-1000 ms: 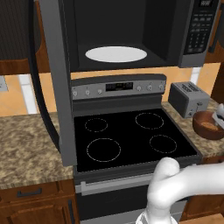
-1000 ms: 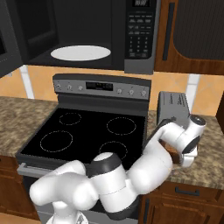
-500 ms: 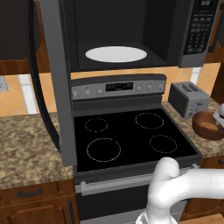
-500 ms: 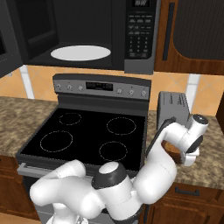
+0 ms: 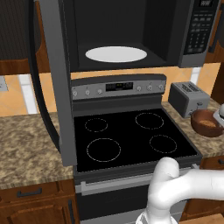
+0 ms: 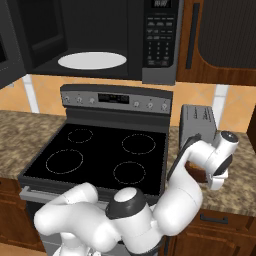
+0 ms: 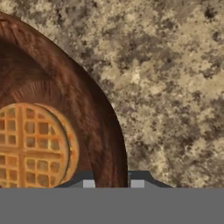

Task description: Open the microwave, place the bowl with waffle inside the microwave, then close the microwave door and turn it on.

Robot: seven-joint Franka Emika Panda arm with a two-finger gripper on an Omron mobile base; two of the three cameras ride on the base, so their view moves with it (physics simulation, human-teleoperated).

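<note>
The microwave door (image 5: 52, 83) stands swung wide to the left, so the first step looks done; the microwave (image 5: 131, 35) cavity shows its bare white turntable (image 5: 116, 54). The bowl (image 5: 206, 123) sits on the granite worktop (image 7: 175, 78) right of the stove (image 5: 131, 135), just in front of the toaster (image 5: 189, 98), upright with its mouth up and the waffle (image 7: 30, 144) flat inside; being round, it has no long axis. The claw (image 7: 113, 183) is clenched on the bowl's rim. Lifting, loading, shutting and starting remain.
</note>
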